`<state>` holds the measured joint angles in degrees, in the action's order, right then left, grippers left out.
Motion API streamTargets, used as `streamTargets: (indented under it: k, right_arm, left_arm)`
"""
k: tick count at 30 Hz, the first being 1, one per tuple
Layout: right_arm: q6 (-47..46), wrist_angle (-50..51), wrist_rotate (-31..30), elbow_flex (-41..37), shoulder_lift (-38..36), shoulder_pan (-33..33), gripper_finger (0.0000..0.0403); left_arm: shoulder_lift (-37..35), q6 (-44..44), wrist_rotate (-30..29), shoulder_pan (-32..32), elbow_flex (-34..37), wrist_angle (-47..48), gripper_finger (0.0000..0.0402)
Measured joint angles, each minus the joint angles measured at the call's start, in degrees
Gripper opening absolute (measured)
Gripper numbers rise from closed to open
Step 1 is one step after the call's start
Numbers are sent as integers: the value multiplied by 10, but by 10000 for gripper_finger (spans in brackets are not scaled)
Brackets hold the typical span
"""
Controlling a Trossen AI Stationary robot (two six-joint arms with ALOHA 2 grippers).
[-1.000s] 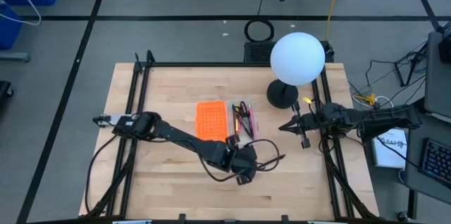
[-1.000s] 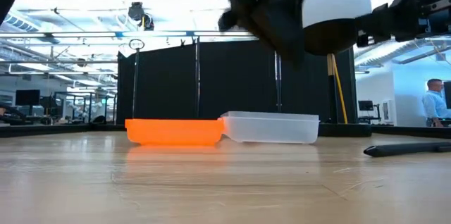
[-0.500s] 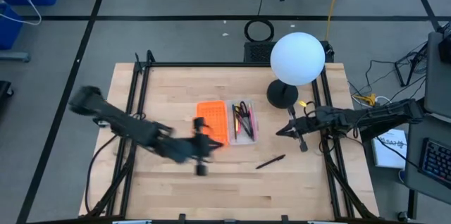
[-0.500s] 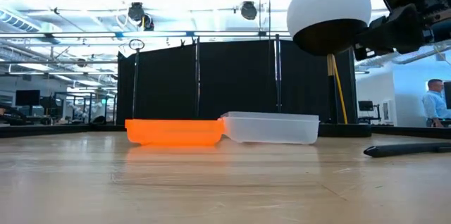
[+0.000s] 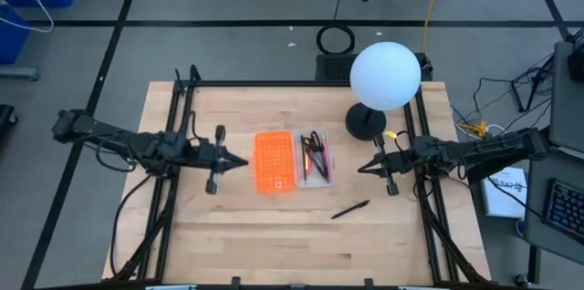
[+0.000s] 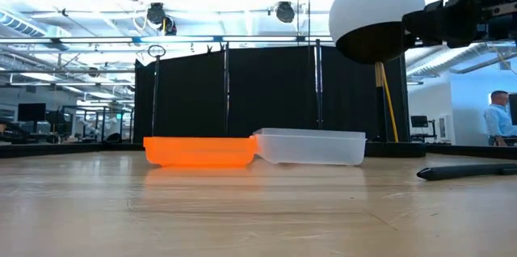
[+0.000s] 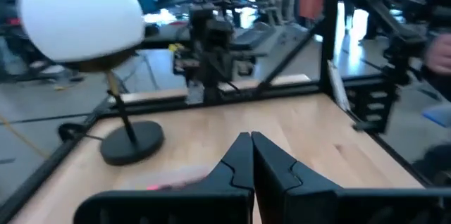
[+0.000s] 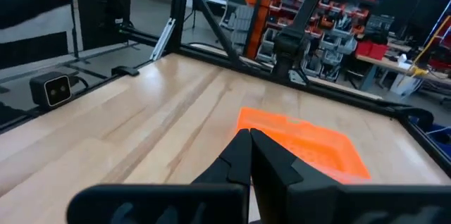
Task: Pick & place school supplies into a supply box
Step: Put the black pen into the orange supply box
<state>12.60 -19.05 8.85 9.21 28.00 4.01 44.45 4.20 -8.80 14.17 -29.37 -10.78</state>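
The supply box lies open in the middle of the table, its orange grid half (image 5: pixel 274 160) joined to its clear half (image 5: pixel 316 156). The clear half holds several pens, black, yellow and pink, and black-handled scissors. One black pen (image 5: pixel 349 209) lies flat on the wood nearer the near edge, and shows in the low view too (image 6: pixel 468 171). My left gripper (image 5: pixel 241 160) hangs shut above the table, left of the orange half (image 8: pixel 303 143). My right gripper (image 5: pixel 360 169) hangs shut to the right of the clear half. Neither touches anything.
A white globe lamp (image 5: pixel 385 75) stands on its round black base (image 5: pixel 365 122) at the far right of the table, close to my right arm. Black frame rails run along the left and right table edges. Bare wood lies around the box and toward the near edge.
My left arm has swung quickly from the near middle of the table, beside the black pen, back toward the left edge and risen; its gripper now points at the orange half. The black pen has stayed in place on the wood.
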Motion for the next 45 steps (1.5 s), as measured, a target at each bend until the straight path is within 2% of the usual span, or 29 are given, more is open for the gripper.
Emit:
streamTargets:
  k: [3, 7, 12, 16, 23, 25, 29, 34, 36, 41, 45]
  right_arm:
    - [-24, 0, -29, 0, 3, 0, 0]
    - [-42, 4, -90, 0, 14, 0, 0]
    - [-67, 28, -89, 20, 68, 3, 0]
    - [-75, 126, -100, 85, 136, 35, 0]
    - [-100, 380, -212, 250, 280, 172, 0]
    - [-111, 439, -228, 291, 329, 215, 0]
    - [-156, 497, -242, 353, 426, 275, 0]
    - [-233, 528, -237, 438, 518, 281, 0]
    - [-248, 566, -232, 481, 548, 281, 3]
    - [-251, 699, -183, 573, 622, 281, 46]
    - [-201, 684, -177, 583, 666, 281, 104]
  left_arm:
    - [-30, 4, 28, -7, 51, -22, 2]
    - [-53, 4, 28, -7, 115, -77, 2]
    - [-58, 30, 27, -8, 191, -178, 4]
    - [-59, 37, 28, -17, 222, -237, 2]
    - [-59, 46, 42, -17, 228, -243, 3]
    - [-59, 52, 43, -17, 228, -243, 6]
    - [-59, 51, -29, -17, 228, -251, 20]
    - [-59, 46, -159, -17, 228, -268, 24]
    - [-59, 31, -192, -17, 228, -265, 25]
    - [-59, -25, -190, -17, 228, -231, 25]
    - [-58, -17, -187, -17, 228, -219, 26]
